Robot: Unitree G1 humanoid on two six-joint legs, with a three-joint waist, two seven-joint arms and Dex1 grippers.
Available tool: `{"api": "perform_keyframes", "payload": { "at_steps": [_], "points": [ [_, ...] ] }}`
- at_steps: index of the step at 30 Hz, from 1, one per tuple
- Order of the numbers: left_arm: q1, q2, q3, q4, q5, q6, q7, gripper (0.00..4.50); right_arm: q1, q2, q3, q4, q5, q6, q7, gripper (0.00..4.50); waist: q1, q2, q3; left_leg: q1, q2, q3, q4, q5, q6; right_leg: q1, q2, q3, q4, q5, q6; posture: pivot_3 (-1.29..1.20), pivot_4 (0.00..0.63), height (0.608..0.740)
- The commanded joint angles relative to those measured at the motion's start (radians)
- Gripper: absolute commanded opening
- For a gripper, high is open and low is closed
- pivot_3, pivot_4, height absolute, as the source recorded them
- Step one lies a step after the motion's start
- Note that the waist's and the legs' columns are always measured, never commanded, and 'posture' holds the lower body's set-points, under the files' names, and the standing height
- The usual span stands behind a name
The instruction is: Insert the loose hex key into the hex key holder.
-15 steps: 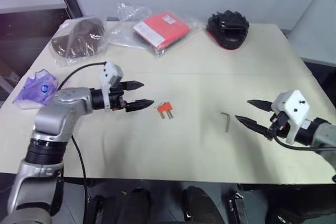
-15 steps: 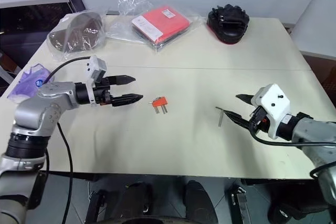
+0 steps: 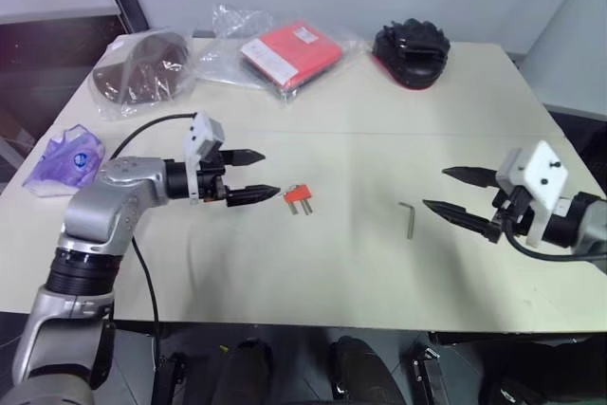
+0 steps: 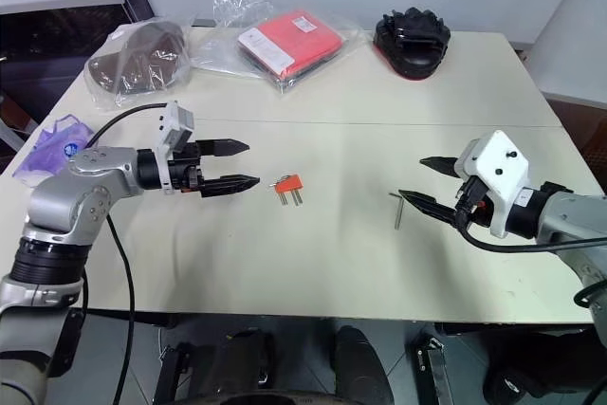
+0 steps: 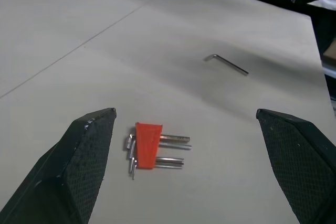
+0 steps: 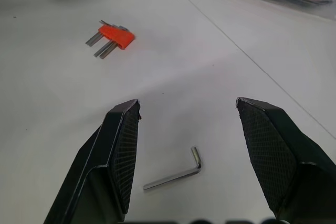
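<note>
Table (image 3: 360,263), pale, flat; I read it from the head cameras as follows.

Item: hex key holder (image 3: 298,195), orange-red block with short grey keys sticking out, lying flat near the table's middle. Nothing touches it.

Item: loose hex key (image 3: 409,217), thin dark L-shaped rod, lying flat on the table to the right of the holder and well apart from it. Nothing touches it.

Item: left gripper (image 3: 252,174), level over the table, pointing toward the holder from its left, tips just short of it. I see its two black fingers spread wide, nothing between them; in its wrist view the holder lies between the fingers and beyond their tips.

Item: right gripper (image 3: 457,193), above the table just right of the loose key, pointing toward it. Fingers parted, holding nothing; its wrist view shows the key on the table between them.

Along the far edge: flat red packet in clear plastic (image 3: 289,52), black glove (image 3: 411,49), bagged dark cap (image 3: 142,71). Left edge: purple bagged item (image 3: 64,160).
</note>
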Motion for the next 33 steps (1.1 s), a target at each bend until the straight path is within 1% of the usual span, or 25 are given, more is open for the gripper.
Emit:
{"api": "perform_keyframes", "payload": {
  "at_steps": [1,14,17,19,25,29,33],
  "points": [
    [-0.022,0.001,0.030,-0.010,-0.013,-0.001,0.007,4.47,-0.019,-0.011,-0.010,-0.014,0.002,-0.003,-0.002,3.05,0.000,0.000,0.000,0.000,0.000,0.000,0.000,0.000,0.000,0.000,0.000,0.000,0.000,0.000,0.000,0.00,0.150,0.740],
    [-0.012,-0.002,0.038,-0.014,-0.008,-0.012,0.030,4.47,-0.055,-0.007,0.028,-0.003,-0.008,-0.007,-0.008,3.05,0.000,0.000,0.000,0.000,0.000,0.000,0.000,0.000,0.000,0.000,0.000,0.000,0.000,0.000,0.000,0.00,0.150,0.740],
    [-0.010,-0.004,0.042,-0.007,-0.004,-0.018,0.041,4.47,-0.088,0.000,0.071,0.012,-0.042,-0.019,-0.035,3.05,0.000,0.000,0.000,0.000,0.000,0.000,0.000,0.000,0.000,0.000,0.000,0.000,0.000,0.000,0.000,0.00,0.150,0.740],
    [0.000,-0.009,0.044,0.001,-0.003,-0.020,0.051,4.47,-0.125,0.013,0.143,0.041,-0.114,-0.052,-0.073,3.05,-0.002,0.000,0.000,0.000,0.000,0.000,0.000,0.000,0.000,0.000,0.000,0.000,0.000,0.000,0.000,0.00,0.150,0.740],
    [0.040,-0.015,0.036,0.019,0.019,-0.039,0.061,4.47,-0.251,0.161,0.355,0.160,-0.269,-0.124,-0.184,3.05,-0.005,0.000,0.000,0.000,0.000,0.000,0.000,0.000,0.000,-0.002,0.000,0.000,0.001,0.000,0.000,0.00,0.150,0.740],
    [0.062,-0.012,0.039,0.009,0.024,-0.038,0.066,4.47,-0.368,0.307,0.516,0.321,-0.387,-0.194,-0.233,3.05,-0.006,0.000,0.000,-0.001,0.000,0.000,0.000,0.000,0.000,-0.003,0.000,0.001,0.001,0.000,0.000,0.00,0.150,0.740],
    [0.088,-0.003,0.044,-0.011,0.021,-0.035,0.066,4.47,-0.438,0.411,0.600,0.476,-0.470,-0.263,-0.254,3.05,-0.004,0.000,0.000,-0.001,0.000,0.000,0.000,0.000,0.000,-0.003,0.000,0.001,0.002,0.000,0.000,0.00,0.150,0.740]
  ]
}}
